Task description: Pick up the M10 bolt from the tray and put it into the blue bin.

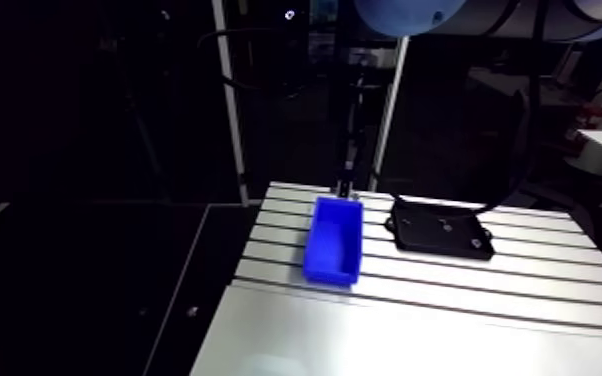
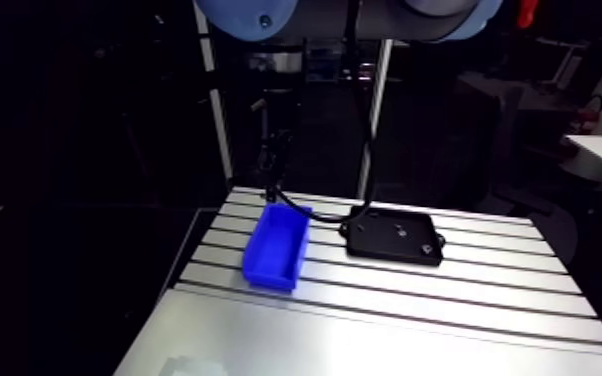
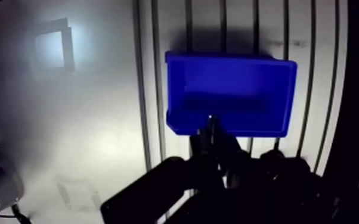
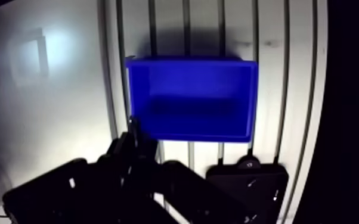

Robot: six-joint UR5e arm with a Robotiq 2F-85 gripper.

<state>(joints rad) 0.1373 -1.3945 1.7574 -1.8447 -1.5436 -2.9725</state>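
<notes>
The claw (image 3: 212,128) hangs dark, its tip over the near wall of the blue bin (image 3: 229,56), and I cannot tell whether it grips the M10 bolt (a faint glint at the tip may be it; otherwise it lies among the small pieces (image 4: 250,183) in the tray (image 4: 229,199) just beside the claw). Released here, a held bolt could clip that rim and skip onto the table (image 3: 86,119), whose edge runs near one side of the claw. The bin's hollow lies open just ahead.
</notes>
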